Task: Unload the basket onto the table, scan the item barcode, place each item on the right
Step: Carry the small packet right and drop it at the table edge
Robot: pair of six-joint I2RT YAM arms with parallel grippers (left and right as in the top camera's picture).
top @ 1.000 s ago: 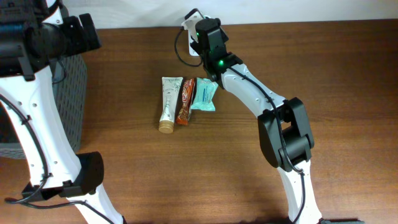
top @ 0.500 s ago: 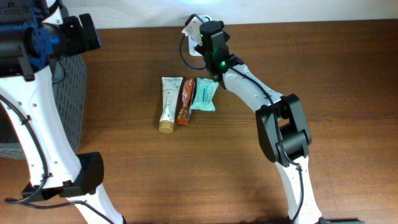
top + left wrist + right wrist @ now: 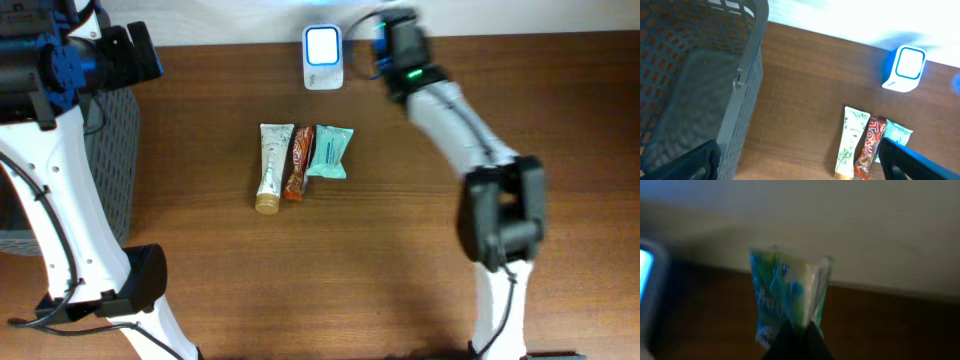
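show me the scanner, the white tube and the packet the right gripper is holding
scanner point(image 3: 323, 45), overhead view, on its lit white face
white tube point(image 3: 271, 165), overhead view, on the middle of its body
green packet point(image 3: 790, 292), right wrist view, on its crinkled front

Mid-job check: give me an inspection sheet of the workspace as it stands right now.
Surface: brown wooden table, no spills seen.
Job's things: scanner at the far edge, screen lit; green-and-white packet held near it.
Clutter: cream tube, brown bar and teal packet side by side mid-table; grey basket at the left.
Grippers: left gripper open, holding nothing; right gripper shut on the green-and-white packet.
Cables: black cable along the left arm; none seen on the table.
Surroundings: pale wall beyond the far edge.
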